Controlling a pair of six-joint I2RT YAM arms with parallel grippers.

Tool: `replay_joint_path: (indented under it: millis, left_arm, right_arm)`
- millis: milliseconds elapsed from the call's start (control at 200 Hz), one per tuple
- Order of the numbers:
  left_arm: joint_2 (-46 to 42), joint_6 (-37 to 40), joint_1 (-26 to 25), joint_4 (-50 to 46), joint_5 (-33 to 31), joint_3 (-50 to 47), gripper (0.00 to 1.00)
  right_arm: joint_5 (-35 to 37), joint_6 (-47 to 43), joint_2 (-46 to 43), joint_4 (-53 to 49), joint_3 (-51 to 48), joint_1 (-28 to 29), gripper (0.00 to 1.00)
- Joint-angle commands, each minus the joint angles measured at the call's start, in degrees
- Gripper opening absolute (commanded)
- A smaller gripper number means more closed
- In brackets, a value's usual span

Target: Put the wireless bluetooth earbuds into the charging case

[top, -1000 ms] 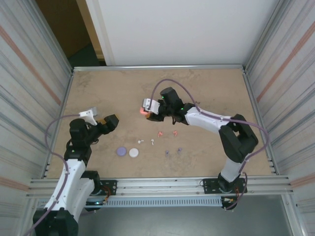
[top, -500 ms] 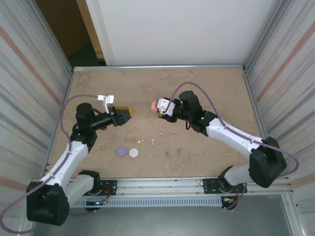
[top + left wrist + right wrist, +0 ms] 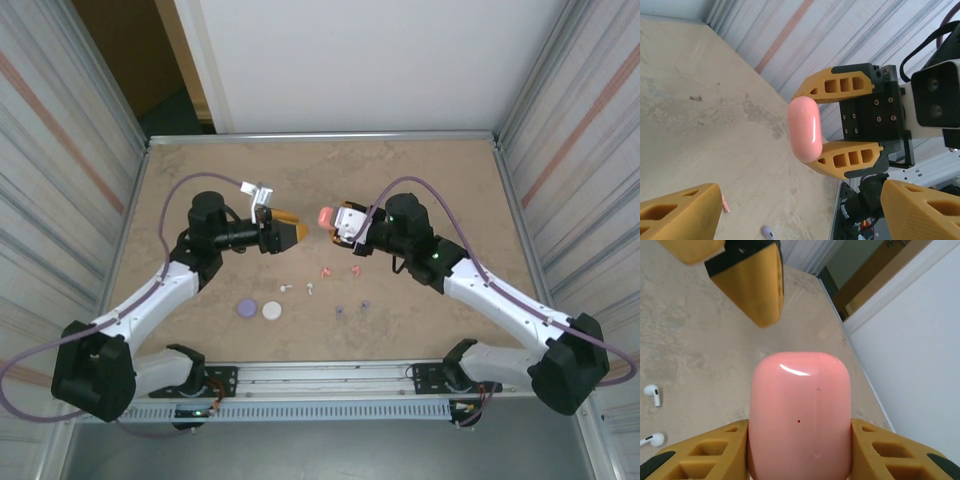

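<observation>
Pink charging case (image 3: pixel 799 415), lower end cut off, sits clenched in right pincer (image 3: pixel 810 127); left pincer (image 3: pixel 298 232) gapes released.

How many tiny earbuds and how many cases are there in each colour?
Tiny white stemmed plastic earbuds: 2
Tiny pink stemmed plastic earbuds: 2
Tiny purple stemmed plastic earbuds: 2
Round white plastic case: 1
Round purple plastic case: 1
Glossy pink rounded plastic case, in the right gripper: 1
Total: 9
</observation>
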Motion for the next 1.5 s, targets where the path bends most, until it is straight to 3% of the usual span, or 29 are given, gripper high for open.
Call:
replay_joint_path:
  millis: [0, 616, 982, 1248, 1493]
  left_arm:
    - [1.12, 1.58, -1.8, 3.05, 1.13, 2.86, 0.84]
    - [8.92, -1.39, -7.0, 7.04, -0.2, 7.02, 0.72]
    - [11.73, -2.08, -7.88, 7.59, 0.71, 8.25, 0.52]
    - [12.22, -2.31, -7.99, 7.72, 1.06, 8.43, 0.44]
    - [12.3, -2.1, -7.98, 7.55, 1.33, 8.08, 0.43]
  right_arm:
    - [1.0, -1.52, -1.63, -1.4, 0.09, 0.84, 0.35]
    - [2.23, -2.38, -2.72, -0.71, -0.6, 1.98, 0.35]
    - [2.49, -2.47, -2.61, -0.45, -0.95, 1.98, 0.35]
    - [2.93, -2.5, -2.7, -0.28, -1.03, 1.96, 0.35]
    - [3.51, -2.4, -2.75, 0.25, -1.17, 1.95, 0.35]
